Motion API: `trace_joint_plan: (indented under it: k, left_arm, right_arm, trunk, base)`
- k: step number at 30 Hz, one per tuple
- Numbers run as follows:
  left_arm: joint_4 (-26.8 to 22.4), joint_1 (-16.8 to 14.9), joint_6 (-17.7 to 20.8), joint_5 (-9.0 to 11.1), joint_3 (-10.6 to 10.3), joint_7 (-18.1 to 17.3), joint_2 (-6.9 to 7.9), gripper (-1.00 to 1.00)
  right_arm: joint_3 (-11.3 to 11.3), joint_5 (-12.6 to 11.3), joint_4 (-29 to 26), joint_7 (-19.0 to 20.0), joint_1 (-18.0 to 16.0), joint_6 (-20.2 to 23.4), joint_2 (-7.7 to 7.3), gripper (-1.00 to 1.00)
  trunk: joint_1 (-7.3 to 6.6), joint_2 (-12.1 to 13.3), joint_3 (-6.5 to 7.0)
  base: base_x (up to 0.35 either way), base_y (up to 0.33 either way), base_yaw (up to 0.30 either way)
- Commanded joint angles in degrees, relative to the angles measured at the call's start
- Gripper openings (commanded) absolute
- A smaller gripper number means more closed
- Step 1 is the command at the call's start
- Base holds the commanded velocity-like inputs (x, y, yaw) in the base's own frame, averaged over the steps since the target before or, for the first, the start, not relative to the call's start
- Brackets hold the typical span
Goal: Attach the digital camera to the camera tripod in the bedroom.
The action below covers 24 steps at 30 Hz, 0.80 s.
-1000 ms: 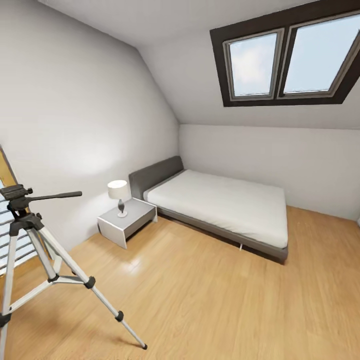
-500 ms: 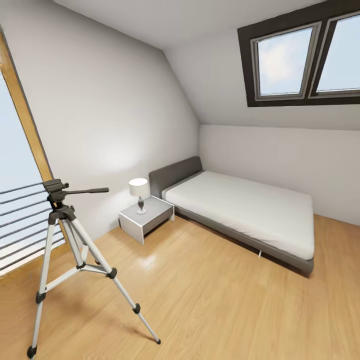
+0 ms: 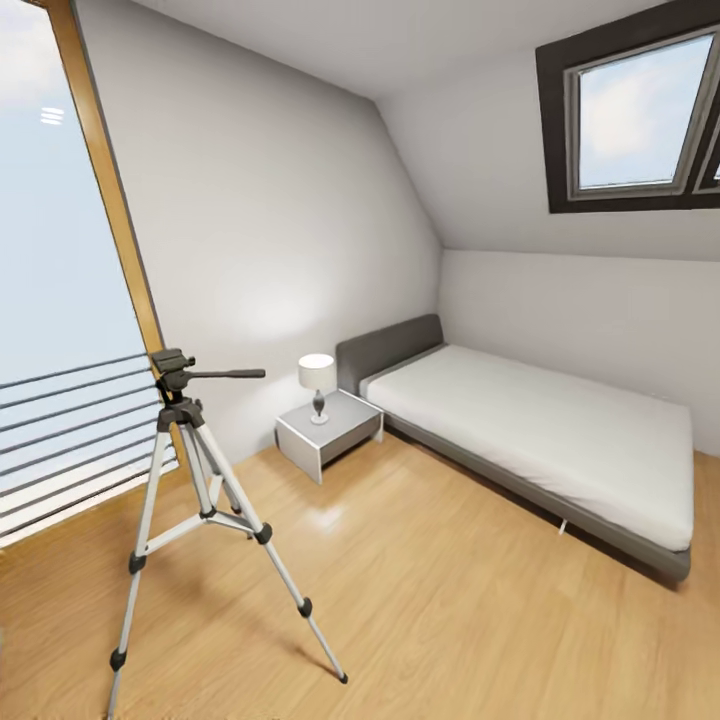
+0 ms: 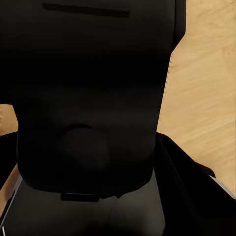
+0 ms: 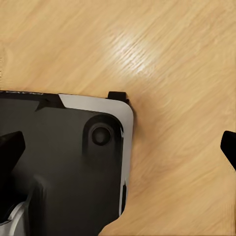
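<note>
Standing on the wood floor [image 3: 450, 600] of the bedroom, the camera tripod [image 3: 195, 500] rises on 3 silver legs at your left, near the tall window [image 3: 60, 300]. Your right tool [image 5: 123, 147] hangs open above the floor; your left tool's state cannot be told.

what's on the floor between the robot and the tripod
Nothing visible. In the head view, bare wood floor runs up to the tripod by the window; the nightstand and bed sit off to the side.

Right tool [image 5: 118, 147] hangs wide apart, pointing floorward.
</note>
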Motion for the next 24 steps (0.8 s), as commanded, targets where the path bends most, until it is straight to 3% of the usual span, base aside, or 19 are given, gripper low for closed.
trace_joint_plan:
  k: [1,24]
  left_arm:
    - [0.11,-0.03,-0.15,0.49,0.02,-0.30,0.02,-1.00]
    - [0.11,-0.03,-0.15,0.49,0.02,-0.31,0.02,-1.00]
  right_arm:
    - [-0.49,0.47,0.16,0.08,-0.05,-0.18,-0.05,1.00]
    - [-0.49,0.47,0.17,0.05,-0.05,-0.18,-0.05,1.00]
  trunk:
    - [0.02,-0.04,-0.02]
    - [0.02,-0.04,-0.02]
  base:
    - [0.000,0.000,0.270]
    - [0.000,0.000,0.270]
